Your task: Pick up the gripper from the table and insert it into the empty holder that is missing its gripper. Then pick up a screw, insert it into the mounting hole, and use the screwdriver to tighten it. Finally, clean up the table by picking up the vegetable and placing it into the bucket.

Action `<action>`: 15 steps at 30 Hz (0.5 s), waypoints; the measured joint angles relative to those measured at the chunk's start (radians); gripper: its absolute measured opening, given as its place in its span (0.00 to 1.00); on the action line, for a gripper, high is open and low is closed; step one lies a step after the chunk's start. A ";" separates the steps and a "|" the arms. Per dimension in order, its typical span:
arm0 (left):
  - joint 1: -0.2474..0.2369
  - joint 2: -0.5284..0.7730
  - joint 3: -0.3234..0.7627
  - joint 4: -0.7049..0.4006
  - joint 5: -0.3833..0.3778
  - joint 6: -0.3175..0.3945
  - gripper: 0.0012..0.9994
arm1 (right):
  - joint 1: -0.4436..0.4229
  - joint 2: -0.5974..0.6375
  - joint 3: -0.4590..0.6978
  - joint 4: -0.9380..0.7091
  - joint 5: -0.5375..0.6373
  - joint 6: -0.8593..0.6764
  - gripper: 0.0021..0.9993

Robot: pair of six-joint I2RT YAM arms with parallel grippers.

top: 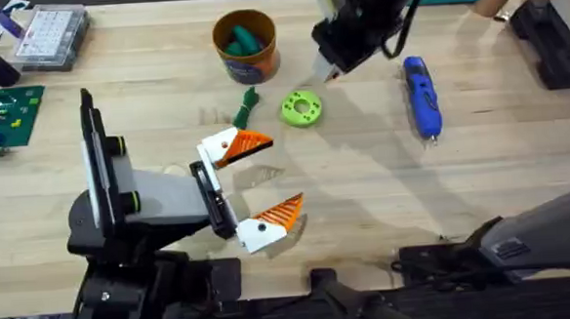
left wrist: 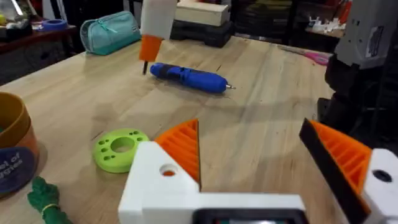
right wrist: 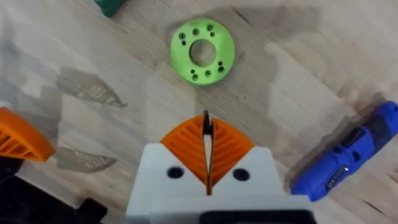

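Two white-and-orange gripper fingers point(top: 237, 145) point(top: 272, 222) sit in the black holder point(top: 209, 195) at the front of the grey-and-black body. They are my left gripper point(left wrist: 249, 127), spread open with nothing between them. My right gripper point(top: 327, 74) point(right wrist: 207, 124) hangs shut above the table beside the lime-green ring point(top: 302, 108) point(right wrist: 202, 51). A short dark screw-like stub sticks out of its tips point(left wrist: 149, 53). The blue screwdriver point(top: 421, 96) point(left wrist: 186, 78) lies to the right. The dark-green vegetable point(top: 247, 105) point(left wrist: 45, 199) lies beside the orange bucket point(top: 253, 67).
A teal-green item lies inside the bucket. A clear parts box point(top: 52, 35) and a green board point(top: 4, 111) are at the far left. Black cases point(top: 552, 38) stand at the far right, and a teal pouch point(left wrist: 112, 28) lies at the back.
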 joint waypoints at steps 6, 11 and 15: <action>0.000 0.000 0.000 0.000 0.000 0.000 0.99 | 0.025 -0.003 0.139 -0.103 0.000 -0.032 0.01; 0.000 0.000 0.000 0.000 0.000 0.000 0.99 | 0.083 -0.003 0.233 -0.144 0.000 -0.046 0.01; 0.000 0.000 0.000 0.000 0.000 0.000 0.99 | 0.145 -0.004 0.283 -0.143 0.000 -0.049 0.01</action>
